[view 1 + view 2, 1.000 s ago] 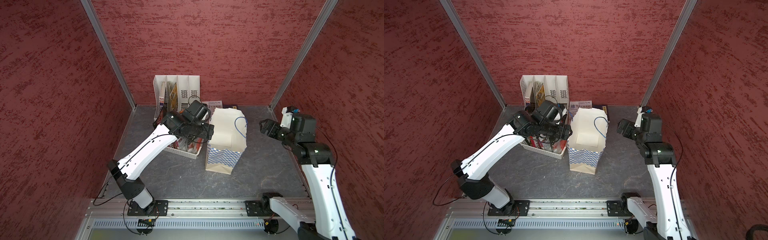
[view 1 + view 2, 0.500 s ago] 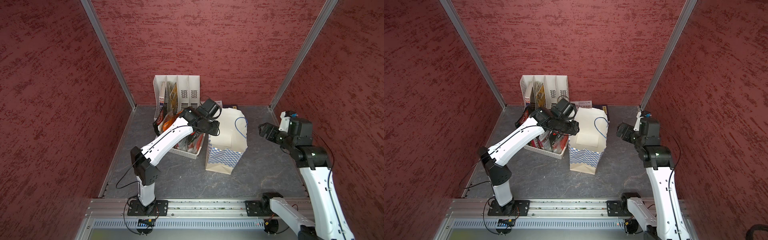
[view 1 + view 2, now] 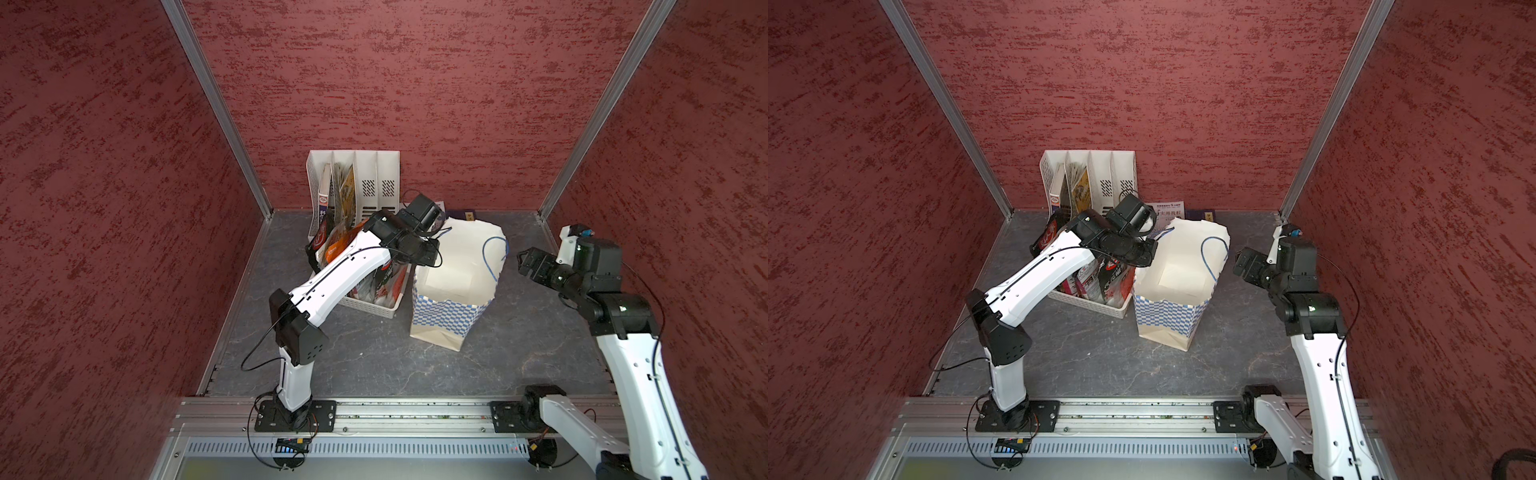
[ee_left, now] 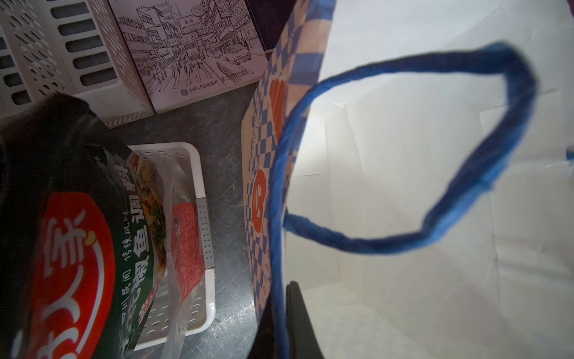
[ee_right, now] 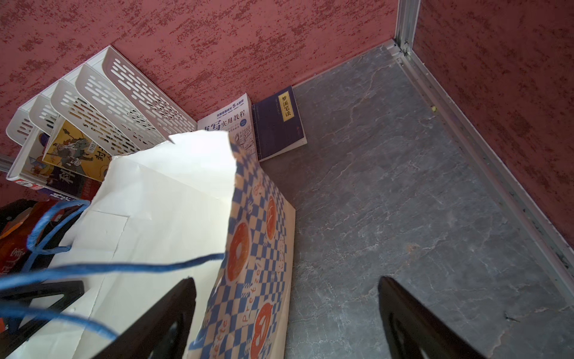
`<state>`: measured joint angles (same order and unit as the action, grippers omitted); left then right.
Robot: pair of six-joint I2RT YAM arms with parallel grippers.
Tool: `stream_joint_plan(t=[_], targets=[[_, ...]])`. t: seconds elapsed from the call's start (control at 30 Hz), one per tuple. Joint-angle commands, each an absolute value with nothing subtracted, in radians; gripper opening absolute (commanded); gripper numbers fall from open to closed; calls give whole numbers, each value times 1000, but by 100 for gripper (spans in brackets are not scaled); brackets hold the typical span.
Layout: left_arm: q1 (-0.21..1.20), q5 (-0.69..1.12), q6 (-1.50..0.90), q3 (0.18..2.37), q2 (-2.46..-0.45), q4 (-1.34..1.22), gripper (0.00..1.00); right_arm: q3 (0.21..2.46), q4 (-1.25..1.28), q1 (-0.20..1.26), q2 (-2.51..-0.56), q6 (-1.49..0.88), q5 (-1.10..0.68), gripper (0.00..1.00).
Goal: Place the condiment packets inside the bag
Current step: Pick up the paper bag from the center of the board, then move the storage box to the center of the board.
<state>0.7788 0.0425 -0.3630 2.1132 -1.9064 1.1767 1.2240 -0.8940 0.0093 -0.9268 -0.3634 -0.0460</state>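
Your left hand (image 4: 279,320) is clamped fully closed on the rim of the bag (image 3: 449,316), on the wall next to the white basket (image 3: 376,308). Your right hand (image 3: 523,262) is spread wide with nothing in it, just beside the bag's opposite rim. The bag stands open-mouthed on the bench (image 3: 374,365). Its blue-and-white checks carry orange rings and the word "Pretzel".

The condiment packets (image 4: 77,248) stand in the basket, just beside the bag. The nearest one, black and green with a red oval, reads "鱼调料". Behind the bag lie a white book (image 5: 226,121) marked "实用教程" and a navy book (image 5: 279,124) titled "梦溪笔谈". The file holder (image 3: 374,183) at the back wall holds magazines.

A blue cord handle (image 4: 403,63) loops across the bag's mouth. In both top views your left arm (image 3: 345,270) covers much of the basket.
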Motion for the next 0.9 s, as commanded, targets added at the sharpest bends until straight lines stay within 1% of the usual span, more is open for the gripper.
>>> stream_joint_plan(t=[0.0,0.17,0.3,0.47,0.53,0.6,0.7,0.77,0.87], targets=[[753,160,-408,2056,-1828,1052,0,1209,-869,8,-899,-371,38,95],[651,330,-585,1864,-1645,716,0,1207,-872,7,-850,-359,103,93],[556,421,-743,1730,-1533,429,0,1172,-795,7,-761,-310,38,98],[443,505,-897,1675,-1480,173,0,1125,-713,7,-676,-330,-40,99],[377,548,-995,1646,-1461,47,0,1117,-704,7,-690,-341,-94,98],[308,544,-1061,1631,-1442,-28,0,1111,-694,7,-729,-355,-179,98],[205,490,-1095,1617,-1410,-39,0,1087,-653,11,-821,-408,-348,95],[123,468,-1122,1603,-1391,-49,0,1048,-593,39,-878,-460,-432,94],[-10,502,-1230,1576,-1375,-136,0,990,-507,142,-952,-498,-426,93]])
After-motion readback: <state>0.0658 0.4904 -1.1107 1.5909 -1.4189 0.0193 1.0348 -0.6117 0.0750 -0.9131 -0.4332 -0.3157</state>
